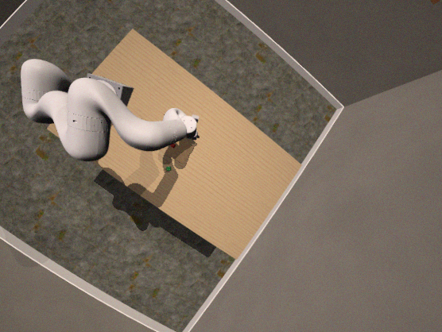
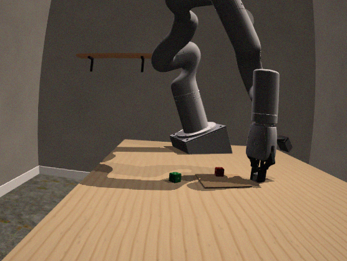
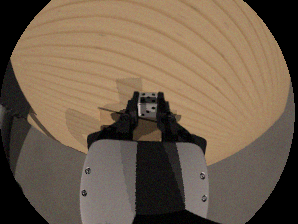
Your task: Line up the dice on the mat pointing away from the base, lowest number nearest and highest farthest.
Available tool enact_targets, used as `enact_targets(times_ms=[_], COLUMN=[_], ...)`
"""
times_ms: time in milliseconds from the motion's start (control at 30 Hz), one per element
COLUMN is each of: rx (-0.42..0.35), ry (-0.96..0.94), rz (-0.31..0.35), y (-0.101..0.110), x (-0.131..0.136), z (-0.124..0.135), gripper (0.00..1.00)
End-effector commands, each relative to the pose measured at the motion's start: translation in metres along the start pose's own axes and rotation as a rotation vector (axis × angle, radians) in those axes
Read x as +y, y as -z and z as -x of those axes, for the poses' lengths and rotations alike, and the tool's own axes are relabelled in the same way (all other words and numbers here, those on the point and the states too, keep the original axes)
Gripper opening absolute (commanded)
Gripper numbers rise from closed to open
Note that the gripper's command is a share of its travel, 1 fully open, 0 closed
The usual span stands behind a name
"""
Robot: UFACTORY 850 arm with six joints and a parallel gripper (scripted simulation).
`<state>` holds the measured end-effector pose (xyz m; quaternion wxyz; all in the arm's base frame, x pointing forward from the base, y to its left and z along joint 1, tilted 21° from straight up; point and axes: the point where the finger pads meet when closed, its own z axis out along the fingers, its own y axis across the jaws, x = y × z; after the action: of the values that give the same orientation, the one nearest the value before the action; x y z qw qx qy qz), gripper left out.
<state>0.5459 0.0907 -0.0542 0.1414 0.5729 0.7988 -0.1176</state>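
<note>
My gripper (image 2: 259, 177) is low at the right edge of the thin tan mat (image 2: 223, 182), and it is shut on a pale die with dark pips (image 3: 148, 106), seen between the fingertips in the wrist view. I cannot tell if that die touches the surface. A red die (image 2: 219, 171) sits at the far side of the mat, left of the gripper. A green die (image 2: 175, 177) lies on the bare table left of the mat. From above, the red die (image 1: 172, 145) and the green die (image 1: 168, 168) lie in the arm's shadow, near the gripper (image 1: 194, 135).
The robot's base (image 2: 202, 142) stands at the far end of the wooden table, behind the mat. The table's left edge drops to the floor (image 2: 19, 200). A wall shelf (image 2: 113, 56) hangs far behind.
</note>
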Motion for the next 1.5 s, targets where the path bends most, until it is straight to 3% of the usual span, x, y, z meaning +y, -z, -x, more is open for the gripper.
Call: enact_targets(times_ms=[0,267,633,833,1267,1467], rx=[0.0,0.0,0.0,0.0,0.0,0.0], ry=[0.0,0.0,0.0,0.0,0.01,0.202], rz=[0.002,0.002,0.002,0.002,0.002,0.002], y=[0.001,0.015,0.089,0.1,0.101,0.101], x=[0.001,0.001,0.001,0.001,0.0,-0.005], z=[0.0,0.0,0.0,0.0,0.001,0.018], gripper=[0.21,0.21,0.21,0.21,0.21,0.21])
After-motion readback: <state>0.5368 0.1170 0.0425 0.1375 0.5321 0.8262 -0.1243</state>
